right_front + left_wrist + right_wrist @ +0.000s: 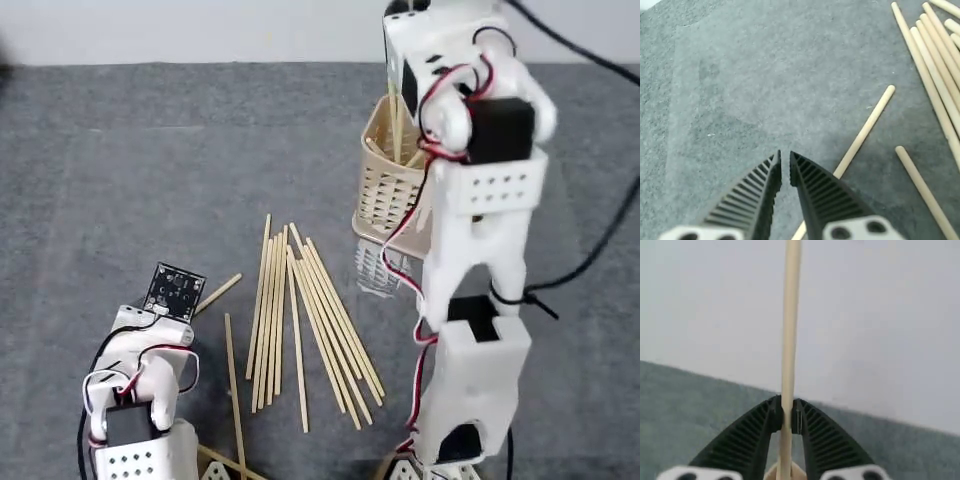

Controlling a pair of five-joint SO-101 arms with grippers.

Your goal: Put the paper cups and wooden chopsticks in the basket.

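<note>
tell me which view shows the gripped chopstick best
The right wrist view: the chopstick stands clamped in the right gripper. In the high view the arm hides most of it above the basket. The left wrist view faces loose chopsticks.

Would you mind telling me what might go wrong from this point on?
1. The right gripper holds a chopstick upright over the basket; released like that, it may tip over the rim and fall out.
2. That arm hangs close over the basket and might knock it.
3. The loose chopsticks lie packed side by side, so a grab there may scatter them.
</note>
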